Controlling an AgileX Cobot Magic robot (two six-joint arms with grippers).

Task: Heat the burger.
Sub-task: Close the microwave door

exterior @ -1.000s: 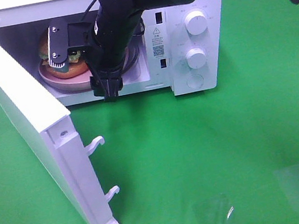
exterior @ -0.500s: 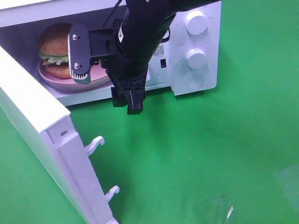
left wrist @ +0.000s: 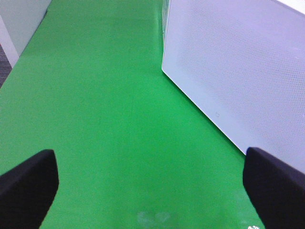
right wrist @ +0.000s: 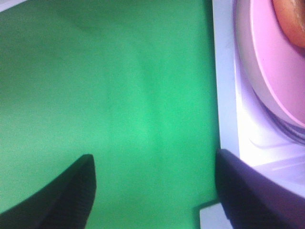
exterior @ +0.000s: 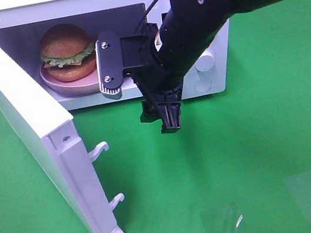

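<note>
The burger [exterior: 67, 52] is seated on the pink plate [exterior: 54, 84] inside the microwave [exterior: 90, 100], toward the hinge side of the cavity. It is loaded, so heating can be started once the box is closed. The door [exterior: 24, 114] is swung wide, and that is judged to be the one thing in the way.

The right gripper [exterior: 161, 122] is held outside, just in front of the opening and above the green cloth [exterior: 257, 153]. Its jaws are parted with nothing between them, well clear of plate and bun.

The left gripper [left wrist: 150, 191] is spread wide and empty too. It is pointed along a white dotted panel [left wrist: 238, 71], probably the door's outer face, though that cannot be settled from this view. If so, a fair spot for a push is offered.

The burger is seen whole and upright. A glossy golden-brown dome is shown, with frilly green lettuce spilling at the rim, a sliver of yellow cheese, and a browner base beneath.
</note>
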